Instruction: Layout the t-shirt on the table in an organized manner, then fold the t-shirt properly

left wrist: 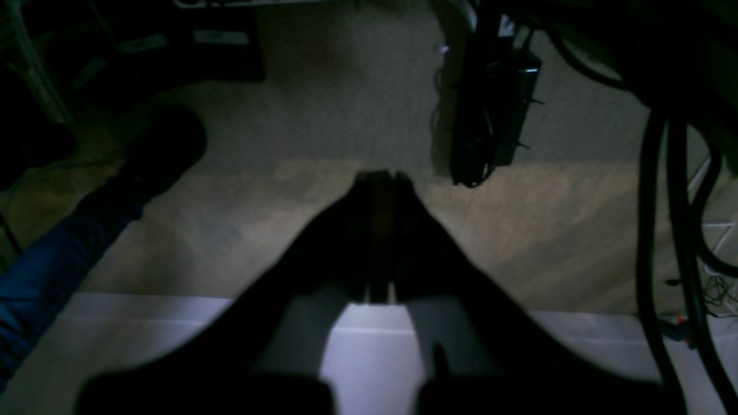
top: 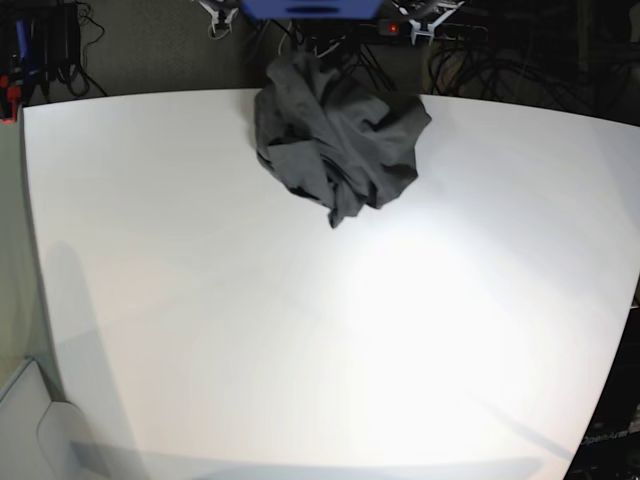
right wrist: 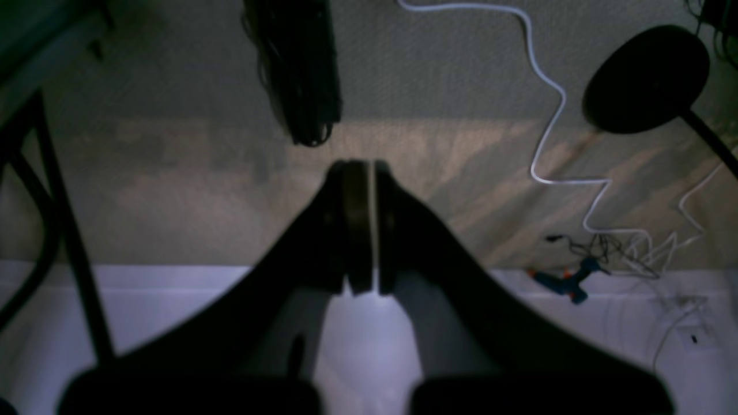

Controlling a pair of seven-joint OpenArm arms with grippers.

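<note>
T-shirt (top: 335, 145) bunched at far edge of bench (top: 200, 300).
Both jaws sat shut, empty, at near edge; neither arm clearly nearer.

Dark grey t-shirt (top: 335, 145) — crumpled heap, far edge of white table (top: 200, 330), unfolded.

crumpled t-shirt (top: 337, 148), far table (top: 300, 340) edge

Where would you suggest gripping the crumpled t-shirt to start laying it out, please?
Probably the loose flap that hangs toward the table's middle, at the near lower edge of the t-shirt. It juts free of the crumpled heap, so coming from the near, bare side with jaws low over the tabletop looks easiest. No sleeves or collar can be made out.
</note>
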